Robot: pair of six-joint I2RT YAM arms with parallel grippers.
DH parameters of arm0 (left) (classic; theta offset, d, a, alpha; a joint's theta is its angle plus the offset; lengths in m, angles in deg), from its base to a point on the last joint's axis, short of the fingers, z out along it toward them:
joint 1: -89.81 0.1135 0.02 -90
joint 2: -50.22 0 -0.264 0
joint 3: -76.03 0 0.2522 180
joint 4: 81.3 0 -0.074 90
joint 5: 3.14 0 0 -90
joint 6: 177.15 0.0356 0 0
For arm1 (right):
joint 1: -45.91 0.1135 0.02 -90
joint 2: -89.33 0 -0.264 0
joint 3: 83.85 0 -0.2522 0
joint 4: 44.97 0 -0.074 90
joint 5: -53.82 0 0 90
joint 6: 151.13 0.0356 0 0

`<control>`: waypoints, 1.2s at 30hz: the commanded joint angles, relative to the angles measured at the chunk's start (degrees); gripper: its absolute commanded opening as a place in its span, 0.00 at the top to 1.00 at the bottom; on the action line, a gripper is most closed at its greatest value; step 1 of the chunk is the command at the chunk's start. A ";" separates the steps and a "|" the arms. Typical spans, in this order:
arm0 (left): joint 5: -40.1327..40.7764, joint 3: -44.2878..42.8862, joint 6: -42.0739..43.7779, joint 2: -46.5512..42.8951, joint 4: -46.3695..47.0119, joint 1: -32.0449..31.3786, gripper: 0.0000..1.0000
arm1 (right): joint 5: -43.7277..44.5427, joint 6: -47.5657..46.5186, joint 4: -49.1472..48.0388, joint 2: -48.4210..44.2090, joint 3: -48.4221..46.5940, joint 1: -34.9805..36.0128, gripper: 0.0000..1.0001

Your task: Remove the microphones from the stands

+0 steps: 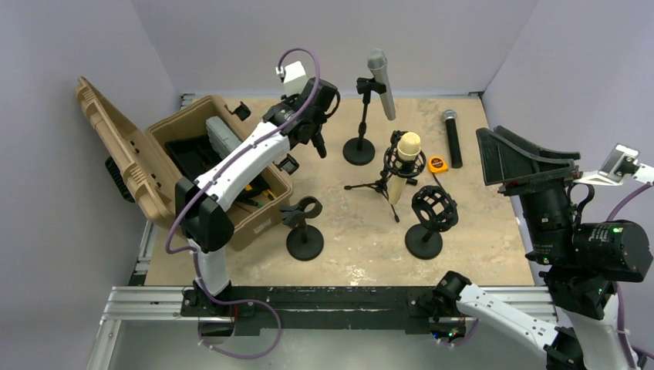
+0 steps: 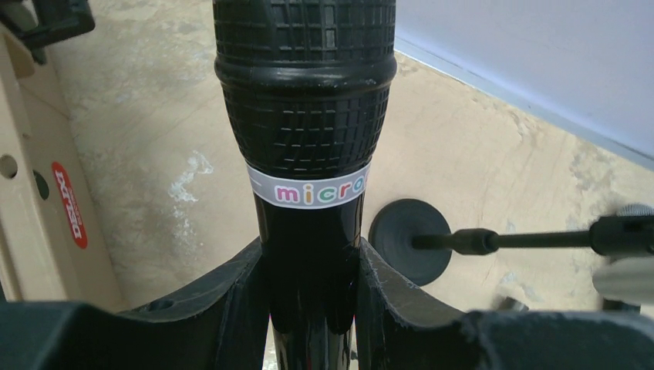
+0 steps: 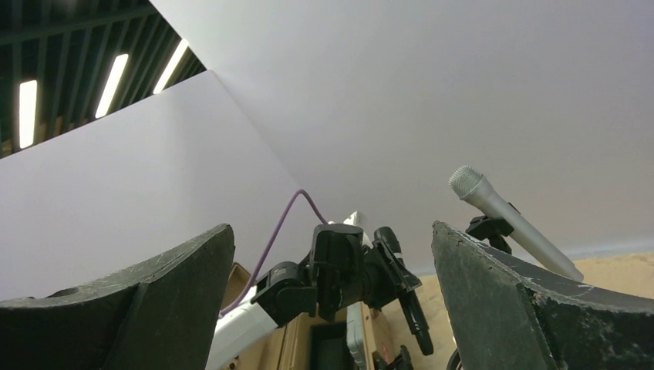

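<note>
View from above of a sandy, scuffed bench (image 1: 347, 254) with 2 robot arms bolted at its near edge. The left arm reaches to the far middle of the bench. Its left pincer (image 2: 310, 266) is clenched around the glossy handle of a black microphone (image 2: 305, 92), just below a pale band printed "micro". The microphone hangs above the bench with no clip showing around it, so it looks already free of a stand. An empty clip stand (image 1: 304, 230) sits on the near left.

The right pincer (image 3: 332, 230) is raised at the far right of the scene, its jaws spread wide and holding nothing, aimed toward the far wall.

Possible trouble: the grip sits on the smooth handle under a heavy mesh head, so a quick swing could let the microphone tip or slide out. A silver microphone (image 1: 382, 81) on its own stand is just to the right, and an open tan case (image 1: 258, 220) is just to the left. A careless sweep either way could knock one of them.

A cream microphone (image 1: 404, 163) in a small tripod stands mid-bench. The bench surface is worn, with pale patches. Plain lilac walls close in the left, far and right sides.
</note>
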 commanded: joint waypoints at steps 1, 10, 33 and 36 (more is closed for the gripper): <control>6.07 0.85 -10.49 1.69 -2.74 0.50 1.00 | 0.81 0.43 0.23 -0.37 0.04 0.00 0.02; 6.03 7.65 -19.93 3.67 -3.88 0.89 1.00 | 0.25 0.83 0.55 -0.62 0.36 0.00 0.03; -5.97 12.17 -29.08 13.38 -6.72 5.37 0.89 | 0.00 1.78 1.34 -1.47 1.01 -0.01 0.03; -4.34 9.97 -29.32 15.13 -10.31 5.37 0.77 | -0.18 1.85 1.31 -1.36 1.10 0.01 0.03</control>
